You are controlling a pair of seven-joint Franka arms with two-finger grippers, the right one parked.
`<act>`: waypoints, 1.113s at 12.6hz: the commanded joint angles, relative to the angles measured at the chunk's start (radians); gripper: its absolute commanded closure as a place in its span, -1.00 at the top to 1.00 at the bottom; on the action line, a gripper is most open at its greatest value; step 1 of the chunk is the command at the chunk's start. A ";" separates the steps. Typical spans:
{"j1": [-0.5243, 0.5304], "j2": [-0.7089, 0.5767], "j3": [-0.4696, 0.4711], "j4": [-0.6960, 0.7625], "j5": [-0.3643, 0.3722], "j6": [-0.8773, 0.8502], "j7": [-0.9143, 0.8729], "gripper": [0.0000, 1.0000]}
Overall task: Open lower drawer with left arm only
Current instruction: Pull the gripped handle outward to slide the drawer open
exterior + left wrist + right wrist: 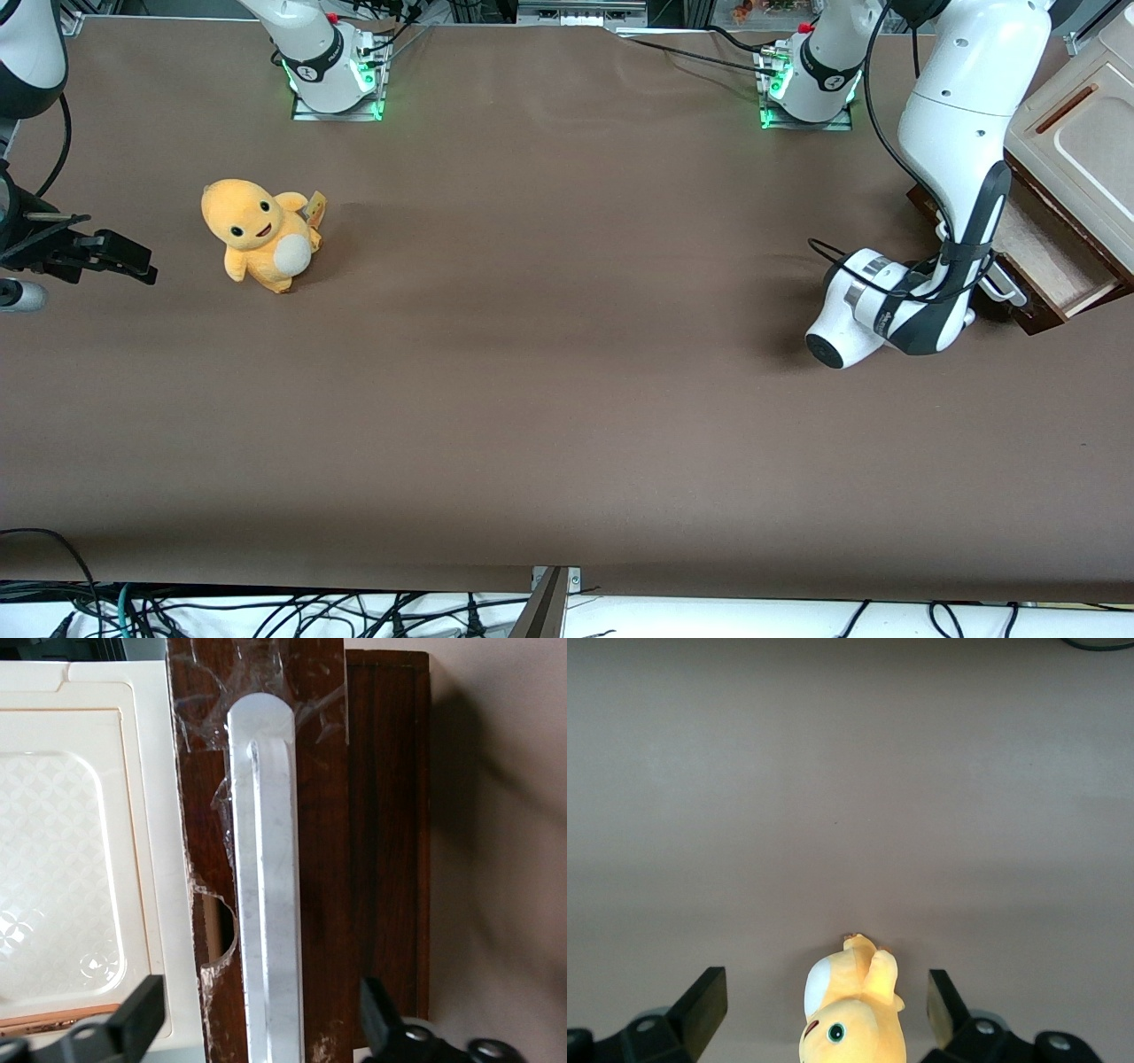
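Observation:
The lower drawer [1044, 255] stands partly pulled out of the cabinet at the working arm's end of the table, its pale floor showing. The left arm [952, 133] reaches down in front of it, and its wrist [886, 315] hides the claw in the front view. In the left wrist view the gripper [261, 1020] is open. Its black fingertips [142, 1010] stand one on each side of the long silver handle [266, 904] on the dark brown drawer front [381, 815], without touching it.
The cream cabinet [1081, 133] with a brown slot stands above the drawer; its cream panel [71, 859] lies beside the drawer front. A yellow plush toy [261, 235] sits toward the parked arm's end of the table and also shows in the right wrist view [846, 1014].

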 commanded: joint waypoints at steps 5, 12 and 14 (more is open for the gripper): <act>-0.015 -0.015 -0.081 0.075 -0.028 -0.005 0.118 1.00; 0.020 -0.085 -0.227 0.188 -0.118 0.013 0.419 1.00; 0.020 -0.131 -0.264 0.245 -0.202 0.028 0.531 1.00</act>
